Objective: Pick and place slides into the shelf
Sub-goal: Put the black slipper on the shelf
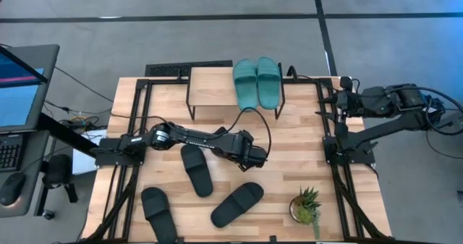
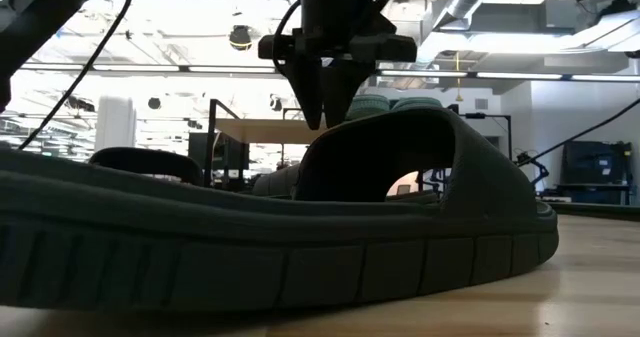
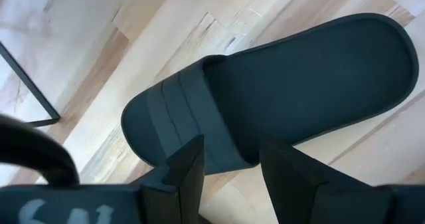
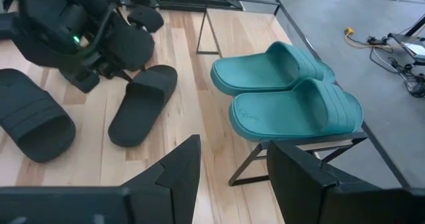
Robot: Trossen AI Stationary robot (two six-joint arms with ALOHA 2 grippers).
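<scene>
Two teal slides [image 1: 257, 81] [image 4: 285, 91] lie side by side on the right end of the light wood shelf [image 1: 210, 92] at the table's far edge. Four black slides lie soles down on the table: one mid-table [image 1: 197, 169], one near-left [image 1: 158, 211], one near-centre [image 1: 237, 204] [image 3: 279, 84] [image 4: 143, 104], one under my left arm. My left gripper [image 1: 259, 157] [image 3: 229, 164] [image 2: 325, 117] is open, pointing down, and hovers over the strap [image 3: 179, 111] of the slide under my left arm without touching it. My right gripper [image 4: 229, 177] is open and waits at the table's far right [image 1: 343, 99].
A small potted plant [image 1: 307, 204] stands near the right near corner. Black frame rails [image 1: 329, 128] run along both sides of the table. The shelf's left half is bare wood. A black slide [image 2: 300, 227] fills the foreground of the low view.
</scene>
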